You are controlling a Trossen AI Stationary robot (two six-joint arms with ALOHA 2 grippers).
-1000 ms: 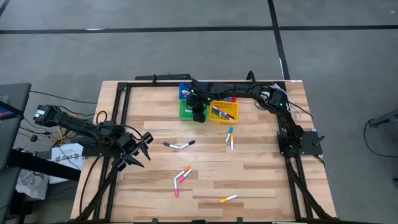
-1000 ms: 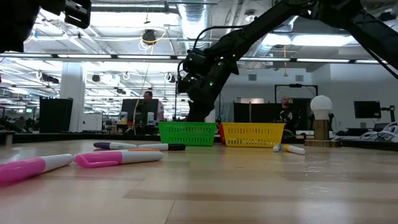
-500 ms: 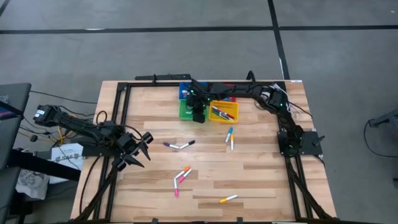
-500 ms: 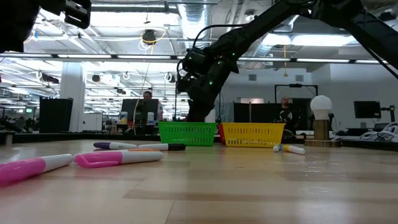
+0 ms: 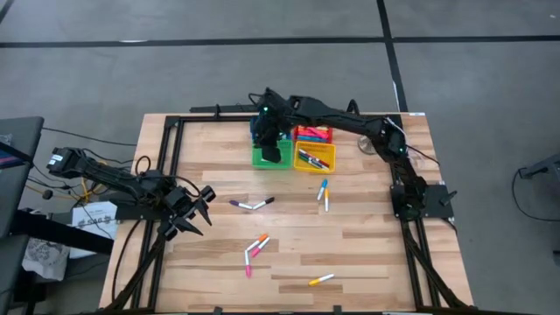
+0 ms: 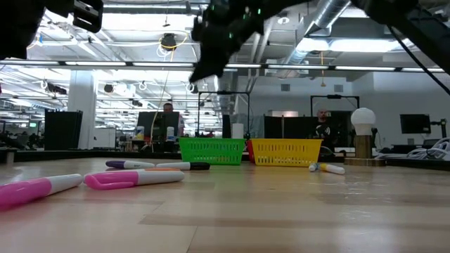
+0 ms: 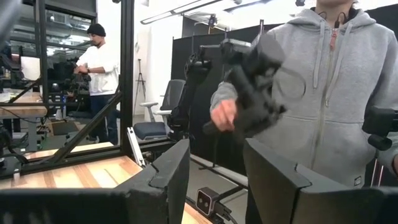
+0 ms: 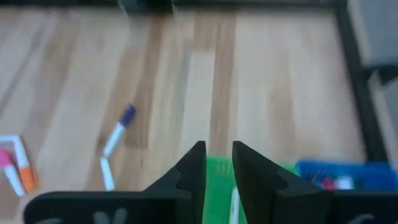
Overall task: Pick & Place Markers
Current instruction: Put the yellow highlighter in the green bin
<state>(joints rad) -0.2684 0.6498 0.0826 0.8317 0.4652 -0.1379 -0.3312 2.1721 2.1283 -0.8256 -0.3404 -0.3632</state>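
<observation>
Progress: I judge roughly half sorted; markers point(image 5: 312, 159) fill trays under my right gripper point(image 5: 272, 154).
Remaining: loose markers point(image 5: 252, 205) lie on the desk point(image 5: 367, 245), well short of it.
Right gripper: fingers slightly apart, empty.
Left gripper point(image 5: 199, 213): parked, fingers apart.

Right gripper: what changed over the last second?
The right gripper lifted out of the green tray and now hangs above it, jaws narrowly apart and empty. The left gripper stayed parked at the table's left side, and the loose markers stayed put.
</observation>
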